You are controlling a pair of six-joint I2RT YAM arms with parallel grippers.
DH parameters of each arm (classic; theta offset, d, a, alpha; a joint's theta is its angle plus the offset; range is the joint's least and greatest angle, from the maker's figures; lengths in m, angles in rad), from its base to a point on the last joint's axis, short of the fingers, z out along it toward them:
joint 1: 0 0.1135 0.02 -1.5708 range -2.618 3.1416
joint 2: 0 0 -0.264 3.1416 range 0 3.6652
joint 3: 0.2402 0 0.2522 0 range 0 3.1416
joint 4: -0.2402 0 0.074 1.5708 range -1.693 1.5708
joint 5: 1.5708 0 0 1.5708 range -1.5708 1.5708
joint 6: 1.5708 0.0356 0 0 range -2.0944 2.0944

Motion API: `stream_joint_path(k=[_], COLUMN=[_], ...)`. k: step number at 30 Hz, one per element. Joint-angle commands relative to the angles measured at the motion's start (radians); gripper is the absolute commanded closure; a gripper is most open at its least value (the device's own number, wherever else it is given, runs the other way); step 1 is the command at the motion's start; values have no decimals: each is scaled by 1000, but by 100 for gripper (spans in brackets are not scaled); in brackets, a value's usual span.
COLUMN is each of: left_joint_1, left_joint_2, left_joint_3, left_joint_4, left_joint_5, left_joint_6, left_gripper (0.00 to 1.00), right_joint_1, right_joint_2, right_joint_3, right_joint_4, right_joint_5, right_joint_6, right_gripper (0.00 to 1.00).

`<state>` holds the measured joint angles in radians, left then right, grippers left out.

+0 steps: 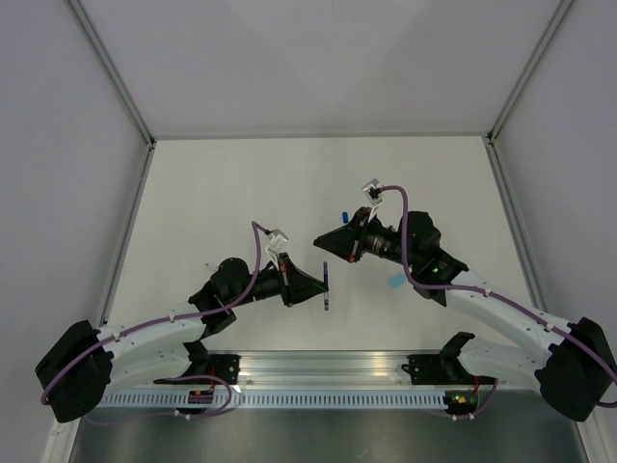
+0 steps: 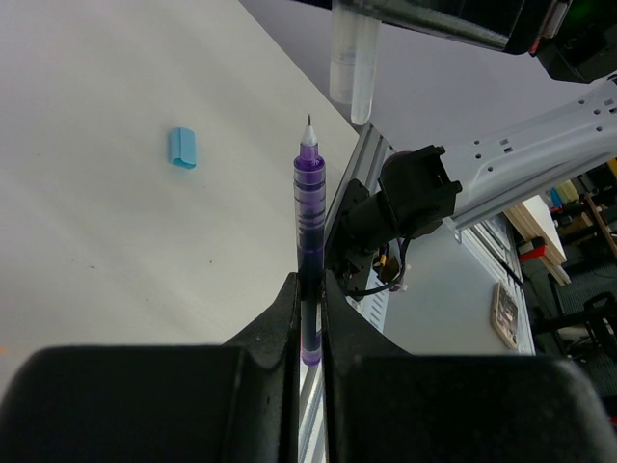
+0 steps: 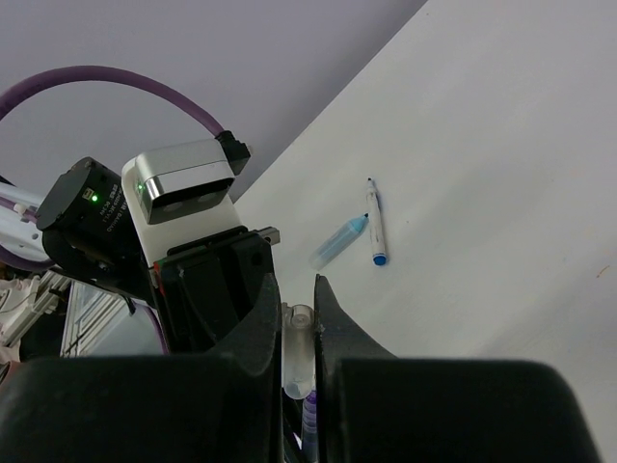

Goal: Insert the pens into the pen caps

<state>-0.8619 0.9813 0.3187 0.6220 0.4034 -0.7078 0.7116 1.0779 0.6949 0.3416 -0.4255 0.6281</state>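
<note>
My left gripper (image 1: 322, 286) (image 2: 308, 287) is shut on a dark purple pen (image 1: 327, 289) (image 2: 309, 217), which stands with its bare tip pointing away from the jaws. My right gripper (image 1: 320, 241) (image 3: 299, 289) is shut on a clear pen cap (image 3: 299, 347) (image 2: 351, 68). The cap hangs just beyond the pen tip and a little to its right, not touching it. A light blue cap (image 1: 395, 283) (image 2: 182, 147) and a dark blue cap (image 1: 343, 213) lie on the table. A white-barrelled pen (image 3: 374, 220) lies next to a light blue translucent pen (image 3: 339, 241).
The white table (image 1: 241, 193) has a metal rail (image 1: 328, 371) along its near edge, where both arm bases sit. Grey walls close in the left, right and far sides. The two grippers face each other closely at mid-table.
</note>
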Motion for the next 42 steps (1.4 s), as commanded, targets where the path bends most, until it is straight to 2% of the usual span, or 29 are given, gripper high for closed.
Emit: stream_joint_path(k=[1, 25, 42], left_joint_1=[-5, -5, -5], left_joint_2=[-4, 13, 13], left_joint_3=[25, 8, 28], left_joint_4=[79, 125, 119], left_joint_5=[31, 49, 9], left_joint_6=[10, -2, -10], left_gripper=[98, 98, 98], right_joint_1=[5, 5, 8], right_joint_2=[-10, 16, -39], right_joint_3=[-11, 15, -61], right_joint_4=[50, 40, 69], right_joint_5=[11, 39, 5], right_joint_6=[2, -7, 2], right_gripper=[100, 100, 100])
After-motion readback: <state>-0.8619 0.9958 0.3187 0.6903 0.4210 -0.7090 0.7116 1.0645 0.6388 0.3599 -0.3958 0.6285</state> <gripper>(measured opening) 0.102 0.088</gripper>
